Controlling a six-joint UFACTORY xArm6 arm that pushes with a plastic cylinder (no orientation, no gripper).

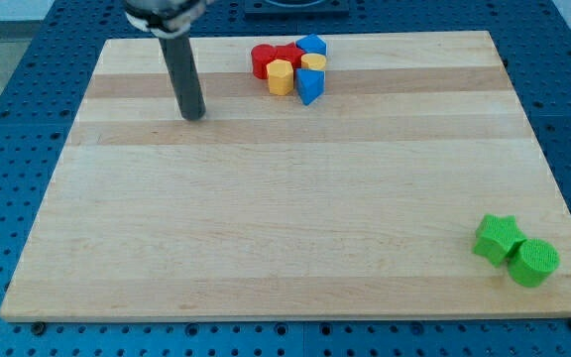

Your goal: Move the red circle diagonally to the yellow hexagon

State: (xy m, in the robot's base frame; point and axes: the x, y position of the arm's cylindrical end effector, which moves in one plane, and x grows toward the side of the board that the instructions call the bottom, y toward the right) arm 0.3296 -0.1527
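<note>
Pale wooden board (285, 228), banded in light and slightly darker strips. Dark grey rod, my tip (194, 116). Red circle (263, 59); second red block (287, 55), shape unclear. Yellow hexagon (281, 76), small yellow block (313, 62). Two blue blocks (311, 45) (309, 86). Green star (497, 238), green cylinder (534, 262). Blue perforated surround (28, 59).

The red circle (262, 59) sits touching the yellow hexagon (281, 76) (at the view's top).

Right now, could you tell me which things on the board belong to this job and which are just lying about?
In the job:
- red circle
- yellow hexagon
- my tip, to the view's left of the cluster, apart from it

Lying about:
- red block
- yellow block
- two blue blocks
- green star
- green cylinder
</note>
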